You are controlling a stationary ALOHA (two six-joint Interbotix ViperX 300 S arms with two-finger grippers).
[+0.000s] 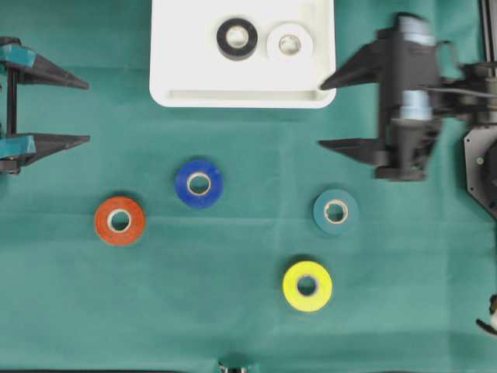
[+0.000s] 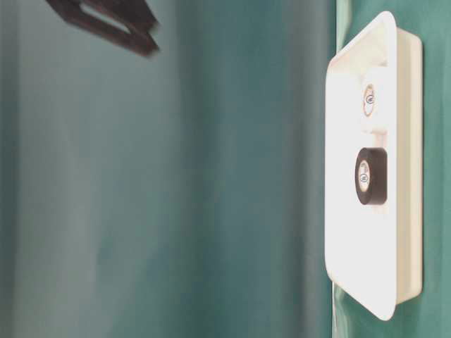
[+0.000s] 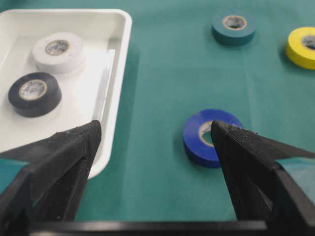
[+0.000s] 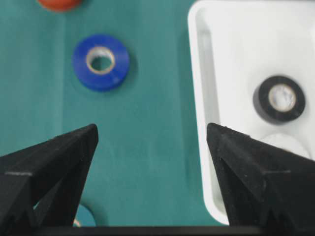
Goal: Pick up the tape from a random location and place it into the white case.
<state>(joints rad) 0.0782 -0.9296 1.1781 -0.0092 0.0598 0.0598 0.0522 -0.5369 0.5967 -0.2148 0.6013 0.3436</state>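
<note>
The white case (image 1: 241,97) lies at the top centre with a black tape roll (image 1: 237,38) and a white tape roll (image 1: 290,43) inside. On the green cloth lie a blue tape (image 1: 199,183), an orange tape (image 1: 119,221), a teal tape (image 1: 335,211) and a yellow tape (image 1: 307,286). My left gripper (image 1: 87,111) hangs open at the left edge, empty, far from every roll. My right gripper (image 1: 321,115) is open and empty beside the case's right front corner. In the left wrist view the blue tape (image 3: 197,142) sits partly behind the right finger.
The green cloth covers the whole table. The right arm's body (image 1: 408,97) stands right of the case. In the right wrist view the case's rim (image 4: 197,73) runs between the fingers' far side, and the blue tape (image 4: 101,61) lies beyond the left finger.
</note>
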